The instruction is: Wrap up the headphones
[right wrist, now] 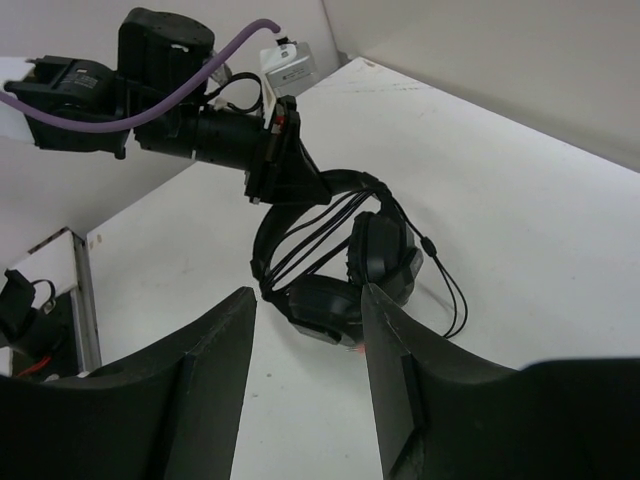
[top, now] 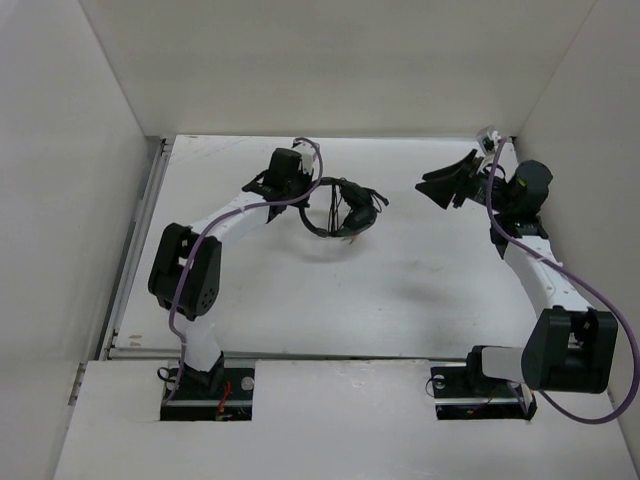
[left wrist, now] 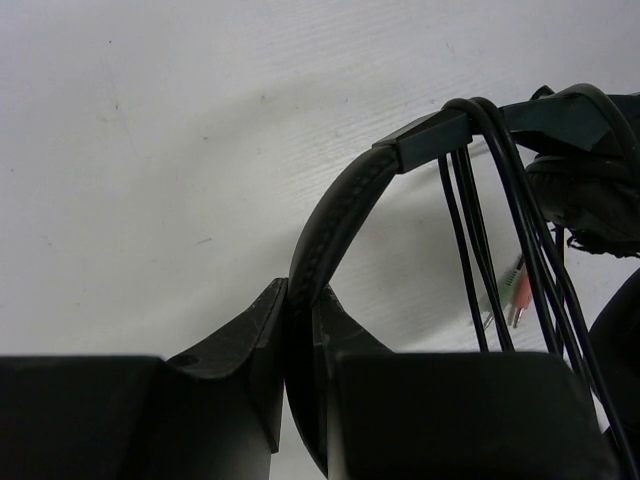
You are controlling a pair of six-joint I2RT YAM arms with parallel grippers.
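Your left claw (left wrist: 300, 335) is clenched tight on the padded band of the black over-ear headphones (left wrist: 345, 205). Seen from above, the headphones are in the upper middle of the frame, over the white surface (top: 400, 300). You cannot tell if the ear cups touch it. The thin black cable (left wrist: 468, 210) hangs over the band in a few loops, and its small pink and green plugs (left wrist: 515, 292) dangle below. Your right claw (top: 440, 186) is released, its fingers half open, at the upper right, well apart from the headphones.
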